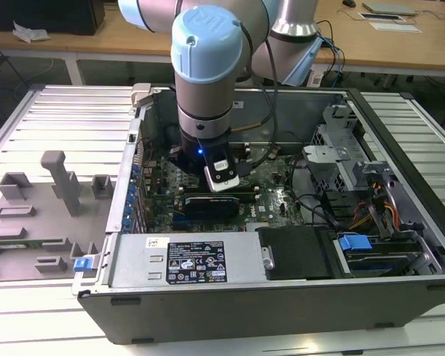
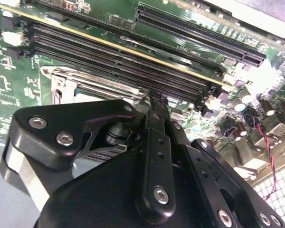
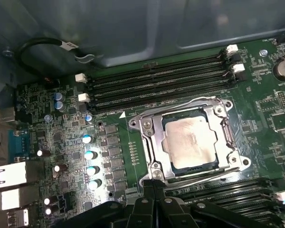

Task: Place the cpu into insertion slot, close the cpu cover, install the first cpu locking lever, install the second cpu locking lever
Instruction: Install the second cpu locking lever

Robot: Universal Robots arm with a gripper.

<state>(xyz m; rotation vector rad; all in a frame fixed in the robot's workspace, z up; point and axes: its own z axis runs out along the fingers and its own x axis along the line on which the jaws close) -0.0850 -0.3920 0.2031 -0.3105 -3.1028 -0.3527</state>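
Gripper (image 3: 153, 186) fingers pressed together, grasping nothing, at the cpu cover (image 3: 152, 133) rim, cpu (image 3: 190, 142) seated beneath, memory slots (image 3: 156, 85) just beyond.

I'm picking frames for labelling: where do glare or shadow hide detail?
First wrist view: glare whitens the capacitors and connectors, while the cpu reads clearly. Second wrist view: the socket sits in the gripper's shadow. Exterior view: evenly lit.
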